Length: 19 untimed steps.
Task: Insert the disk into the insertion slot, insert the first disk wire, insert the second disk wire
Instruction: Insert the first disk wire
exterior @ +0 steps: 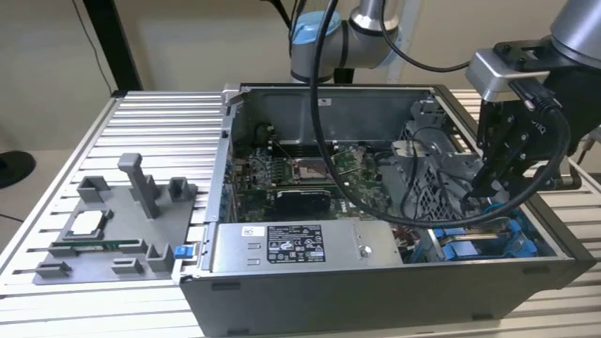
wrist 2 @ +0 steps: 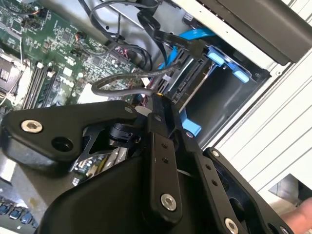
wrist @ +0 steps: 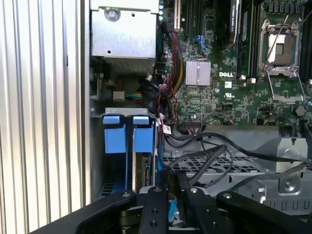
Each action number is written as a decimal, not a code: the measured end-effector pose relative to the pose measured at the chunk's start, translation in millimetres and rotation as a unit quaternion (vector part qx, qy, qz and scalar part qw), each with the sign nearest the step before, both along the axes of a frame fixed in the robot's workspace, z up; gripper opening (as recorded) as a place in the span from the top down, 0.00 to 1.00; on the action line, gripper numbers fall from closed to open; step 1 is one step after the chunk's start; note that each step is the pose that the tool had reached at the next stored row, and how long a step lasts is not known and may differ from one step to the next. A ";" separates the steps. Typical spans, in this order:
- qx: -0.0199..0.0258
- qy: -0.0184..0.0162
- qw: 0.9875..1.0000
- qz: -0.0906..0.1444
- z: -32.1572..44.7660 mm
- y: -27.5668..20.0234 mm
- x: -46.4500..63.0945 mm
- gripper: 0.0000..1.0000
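Exterior view shows the black pincer (exterior: 485, 189) on the grey robot arm lowered into the open black computer case (exterior: 376, 296), at the exterior view's right. It hangs just above the insertion slot (exterior: 474, 243), a narrow bay with bright blue plastic rails. In the first wrist view the flat silver-grey disk (wrist: 142, 168) in its blue caddy stands on edge inside that slot, under two blue tabs and beside the case wall. In the second wrist view the pincer's tip sits at a looping black wire (wrist 2: 122, 91) next to the disk's end; whether it is apart or clamped on the wire cannot be told. The grey labelled power-supply box (exterior: 291, 246) lies along the case's near side. A grey plastic fixture (exterior: 112, 225) rests on the ribbed aluminium surface (exterior: 160, 120).
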<state>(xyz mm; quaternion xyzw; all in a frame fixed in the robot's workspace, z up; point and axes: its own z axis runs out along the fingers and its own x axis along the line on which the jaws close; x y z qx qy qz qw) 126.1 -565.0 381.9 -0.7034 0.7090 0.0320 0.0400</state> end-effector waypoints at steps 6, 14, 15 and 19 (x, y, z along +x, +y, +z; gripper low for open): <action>0.002 0.000 1.000 0.000 -3.1 -10.4 3.8 1.00; 0.003 0.000 1.000 0.000 -5.5 -16.7 7.3 1.00; 0.003 0.000 1.000 0.000 -5.6 -16.8 7.4 1.00; 0.003 0.000 1.000 0.000 -6.5 -16.7 7.4 1.00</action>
